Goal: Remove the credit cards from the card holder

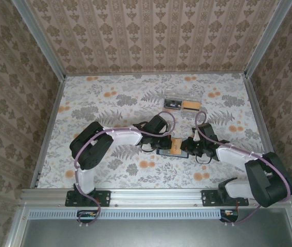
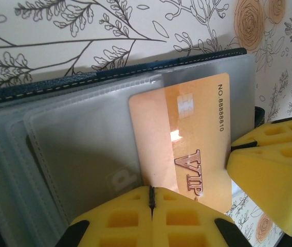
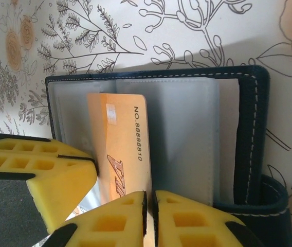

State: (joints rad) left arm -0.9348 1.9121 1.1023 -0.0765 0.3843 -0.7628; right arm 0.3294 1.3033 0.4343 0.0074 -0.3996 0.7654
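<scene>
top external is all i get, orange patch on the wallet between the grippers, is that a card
Observer: Yes. The left wrist view shows a gold card printed VIP, with a number along one edge.
Operator: is it out yet
Observer: No. In the right wrist view it lies on the open wallet, among the clear sleeves.
Operator: left gripper open or shut
Observer: The left gripper is shut, its tips right at the card's edge.
</scene>
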